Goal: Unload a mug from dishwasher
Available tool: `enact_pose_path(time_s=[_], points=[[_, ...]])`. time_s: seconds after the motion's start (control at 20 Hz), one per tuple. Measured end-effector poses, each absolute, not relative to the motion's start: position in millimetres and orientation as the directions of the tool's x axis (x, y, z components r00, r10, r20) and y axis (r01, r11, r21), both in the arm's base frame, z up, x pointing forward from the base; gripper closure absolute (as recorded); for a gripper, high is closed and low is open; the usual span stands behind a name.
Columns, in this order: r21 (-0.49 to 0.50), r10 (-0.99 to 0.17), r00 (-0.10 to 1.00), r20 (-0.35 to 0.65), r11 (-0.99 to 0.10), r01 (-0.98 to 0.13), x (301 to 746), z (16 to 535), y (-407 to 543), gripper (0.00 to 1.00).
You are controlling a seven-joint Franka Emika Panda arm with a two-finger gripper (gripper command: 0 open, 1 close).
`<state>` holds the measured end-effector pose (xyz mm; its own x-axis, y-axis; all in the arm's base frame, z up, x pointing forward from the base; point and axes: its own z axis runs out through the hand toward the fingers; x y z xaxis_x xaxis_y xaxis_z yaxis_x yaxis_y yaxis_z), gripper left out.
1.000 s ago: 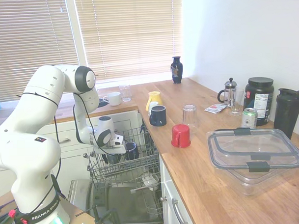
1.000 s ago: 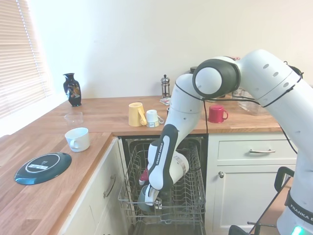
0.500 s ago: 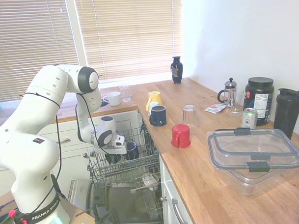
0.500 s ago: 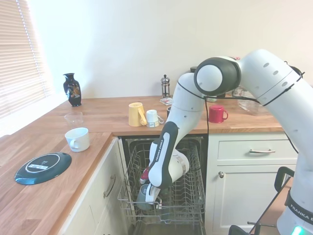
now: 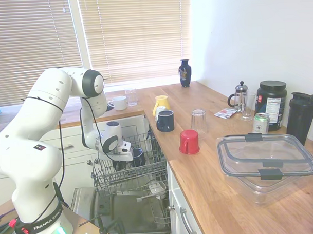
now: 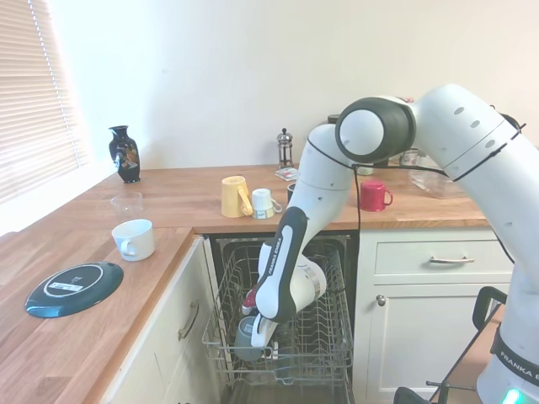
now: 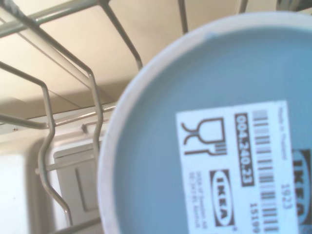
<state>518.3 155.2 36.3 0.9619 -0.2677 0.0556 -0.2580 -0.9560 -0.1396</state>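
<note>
Bench of pale wood, running along the wall and round the corner under the blinds. Dishwasher below it, standing open between white cabinet fronts, with grey wire rack pulled out. White arm bent down into that rack. Clear lidded container on the bench, near the front edge. Dark plate on the other leg of the bench, close beside a white cup. Red cup upside down, just beside a navy mug and a yellow mug. Pincer low at the rack, closed round the mug, grey-blue and mouth down among the wires. Base of the mug filling the wrist view, white barcode label stuck on it, rack wires behind.
</note>
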Motion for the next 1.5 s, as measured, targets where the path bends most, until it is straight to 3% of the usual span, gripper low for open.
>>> enact_pose_path(time_s=[0.7,1.5], points=[[-0.145,-0.309,0.947,0.093,-0.945,-0.294,515.5,77.2,160.3,1.00],[-0.119,-0.394,0.899,0.191,-0.918,-0.377,494.2,230.8,122.5,1.00]])
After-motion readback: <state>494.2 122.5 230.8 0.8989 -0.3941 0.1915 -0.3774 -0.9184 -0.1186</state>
